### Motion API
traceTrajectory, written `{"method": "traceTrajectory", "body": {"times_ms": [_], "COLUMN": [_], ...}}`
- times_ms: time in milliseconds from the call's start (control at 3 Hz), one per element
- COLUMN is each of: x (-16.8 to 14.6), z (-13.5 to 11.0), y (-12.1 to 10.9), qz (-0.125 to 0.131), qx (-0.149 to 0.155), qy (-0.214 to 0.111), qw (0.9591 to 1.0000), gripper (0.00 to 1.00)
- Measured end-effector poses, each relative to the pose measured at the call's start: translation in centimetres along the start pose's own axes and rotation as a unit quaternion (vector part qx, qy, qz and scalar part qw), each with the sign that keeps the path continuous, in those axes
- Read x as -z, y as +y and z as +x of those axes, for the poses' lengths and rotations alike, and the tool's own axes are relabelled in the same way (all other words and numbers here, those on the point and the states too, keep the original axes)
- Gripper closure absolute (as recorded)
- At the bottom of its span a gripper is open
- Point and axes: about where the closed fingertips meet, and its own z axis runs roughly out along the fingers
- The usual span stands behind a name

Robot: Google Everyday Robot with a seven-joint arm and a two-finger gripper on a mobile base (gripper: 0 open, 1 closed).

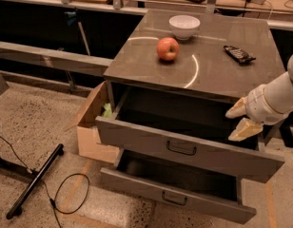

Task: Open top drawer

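The top drawer (151, 144) is a wide grey metal drawer, pulled well out from the cabinet, its inside dark. Its small dark loop handle (181, 148) sits at the centre of the flat front. The matching lower drawer (175, 194) is also pulled out beneath it. My gripper (239, 121) is at the right end of the top drawer, above its right rear corner and apart from the front panel. Its two cream fingers (244, 128) are spread and hold nothing. The white arm reaches in from the right edge.
On the cabinet top (137, 65) lie a red apple (168, 48), a white bowl (184, 26) and a dark flat object (239, 53). A cardboard box (92, 127) stands left of the cabinet. A black stand leg and cable (37, 179) lie on the floor at left.
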Motion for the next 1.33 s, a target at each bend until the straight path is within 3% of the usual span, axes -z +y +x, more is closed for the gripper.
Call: {"method": "traceTrajectory", "body": {"times_ms": [667,1000,1333], "x": [-0.7,-1.7,-3.4], "z": [0.4,0.8,1.2], "y": [-1.0,-1.1,-0.8], "qz": [0.037,0.054,0.057], "qx": [0.009,0.004,-0.005], "qy": [0.017,0.026,0.03], "qw": [0.9991,0.9982,0.9979], "gripper": [0.86,1.0,1.0]}}
